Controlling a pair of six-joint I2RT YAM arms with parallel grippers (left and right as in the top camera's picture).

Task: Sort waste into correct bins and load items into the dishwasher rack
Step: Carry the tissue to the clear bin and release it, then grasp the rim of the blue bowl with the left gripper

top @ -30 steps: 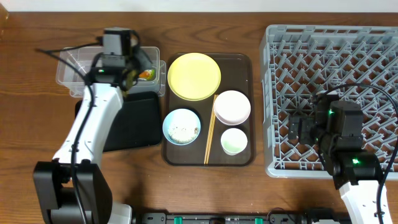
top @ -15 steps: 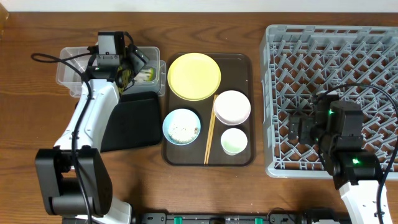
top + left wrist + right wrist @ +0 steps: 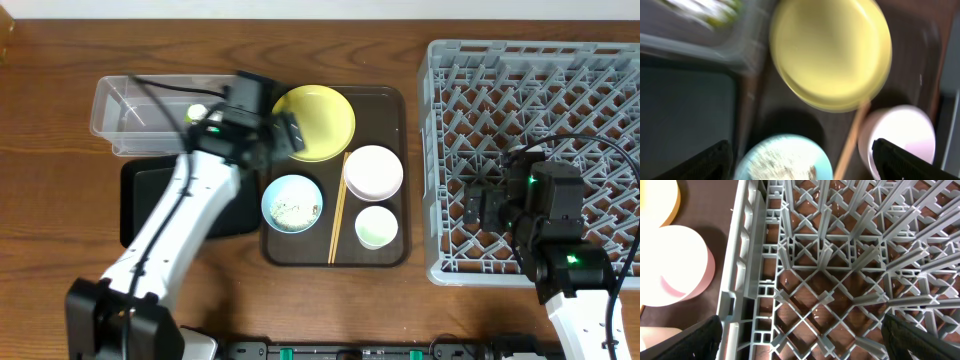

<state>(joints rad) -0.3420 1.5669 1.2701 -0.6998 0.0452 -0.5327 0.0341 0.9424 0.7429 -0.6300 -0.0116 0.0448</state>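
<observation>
Brown wooden worktop (image 3: 60,230), dark-brown serving tray (image 3: 385,108) in the middle.
Left end effector (image 3: 290,130) hovers, wide apart and empty, by the round yellow plate (image 3: 322,115) at the tray's far left, likely to pass it toward the bowls and chopsticks; right end effector (image 3: 800,345), also apart, waits above the big grey plastic rack (image 3: 840,255).

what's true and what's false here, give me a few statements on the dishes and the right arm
The yellow plate lies on the brown serving tray. True.
The light-blue bowl is empty. False: rice grains lie in it.
The small white cup stands in the dishwasher rack. False: it stands on the serving tray.
The right gripper hangs open over the rack. True.
The chopsticks lie between the light-blue bowl and the cup. True.
</observation>
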